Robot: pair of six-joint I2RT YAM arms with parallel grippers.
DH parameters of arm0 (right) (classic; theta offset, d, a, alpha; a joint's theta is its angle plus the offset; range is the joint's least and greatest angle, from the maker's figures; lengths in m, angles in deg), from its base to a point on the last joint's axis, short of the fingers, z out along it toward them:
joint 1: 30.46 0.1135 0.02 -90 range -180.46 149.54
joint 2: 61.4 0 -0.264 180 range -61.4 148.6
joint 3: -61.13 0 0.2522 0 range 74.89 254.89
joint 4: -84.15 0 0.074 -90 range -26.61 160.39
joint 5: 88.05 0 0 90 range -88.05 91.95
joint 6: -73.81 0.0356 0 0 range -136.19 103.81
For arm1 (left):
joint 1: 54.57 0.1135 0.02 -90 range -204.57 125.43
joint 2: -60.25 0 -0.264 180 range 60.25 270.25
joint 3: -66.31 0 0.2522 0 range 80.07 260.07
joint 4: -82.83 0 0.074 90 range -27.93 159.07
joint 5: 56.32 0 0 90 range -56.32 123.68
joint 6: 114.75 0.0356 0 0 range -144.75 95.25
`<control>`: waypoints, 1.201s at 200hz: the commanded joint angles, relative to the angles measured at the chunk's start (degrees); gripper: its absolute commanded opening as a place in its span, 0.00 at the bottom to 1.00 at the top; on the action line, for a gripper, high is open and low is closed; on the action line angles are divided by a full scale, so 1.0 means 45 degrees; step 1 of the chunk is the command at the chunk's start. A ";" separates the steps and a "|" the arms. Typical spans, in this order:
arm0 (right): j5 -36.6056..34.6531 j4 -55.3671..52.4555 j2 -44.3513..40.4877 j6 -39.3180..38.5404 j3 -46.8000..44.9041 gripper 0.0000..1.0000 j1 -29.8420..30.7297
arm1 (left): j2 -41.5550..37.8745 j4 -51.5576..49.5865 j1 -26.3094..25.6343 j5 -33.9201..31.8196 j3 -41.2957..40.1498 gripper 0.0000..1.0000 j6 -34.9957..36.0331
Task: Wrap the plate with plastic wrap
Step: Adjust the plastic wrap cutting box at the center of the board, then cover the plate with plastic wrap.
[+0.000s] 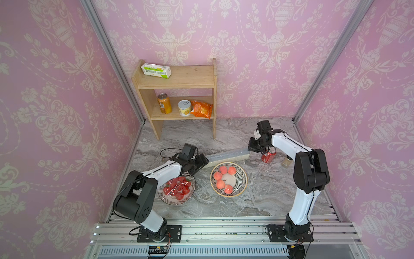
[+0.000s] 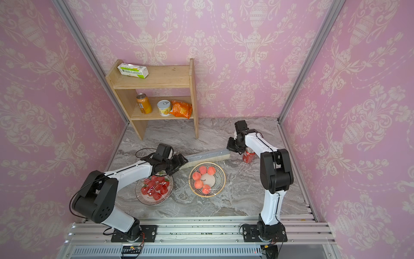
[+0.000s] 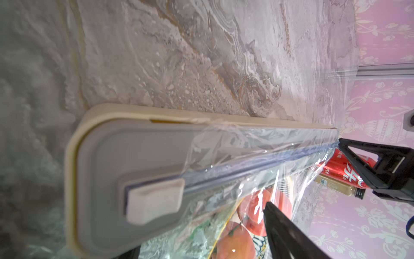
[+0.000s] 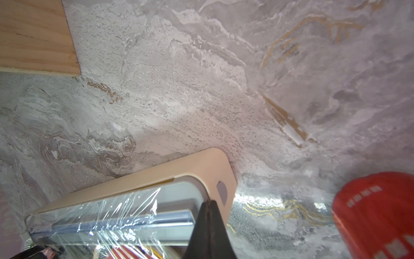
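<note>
The dispenser box [image 1: 228, 157] lies flat on the marbled tabletop [image 1: 268, 197], its long axis running from one gripper to the other. The left gripper [image 1: 201, 164] hovers over one end of the box with its jaws spread wide and nothing between them; the left wrist view shows one of its fingers [image 3: 282, 228]. The right gripper [image 1: 251, 149] is clenched, tips together, and presses on the grey top at the opposite end; whether any film is pinched there I cannot tell

The plastic wrap [image 3: 235, 157] comes off the box's blue rail [image 3: 257, 163] and drapes toward the plate of peaches [image 1: 243, 179], which sits just beside the box on the robot's side. The cream slider cutter [image 3: 154, 201] is parked at the box end under the left gripper, so that arm is the nearer one. A cut would likely mean closing on the slider and running it along the rail toward the right gripper
</note>
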 commanded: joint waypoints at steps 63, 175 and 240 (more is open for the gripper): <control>-0.0160 -0.0541 0.1172 -0.0357 0.1337 0.06 -0.0059 | 0.2197 -0.0028 0.0784 0.0166 0.2840 0.84 0.1955; 0.1363 0.0946 -0.4569 -0.1304 -0.1489 0.59 0.0255 | -0.1732 -0.3526 0.0190 0.0269 0.2381 0.85 0.3781; 0.2820 0.3889 -0.3535 0.0112 -0.3771 0.68 0.2567 | -0.1489 0.0114 -0.0892 0.2282 -0.0110 0.85 0.0895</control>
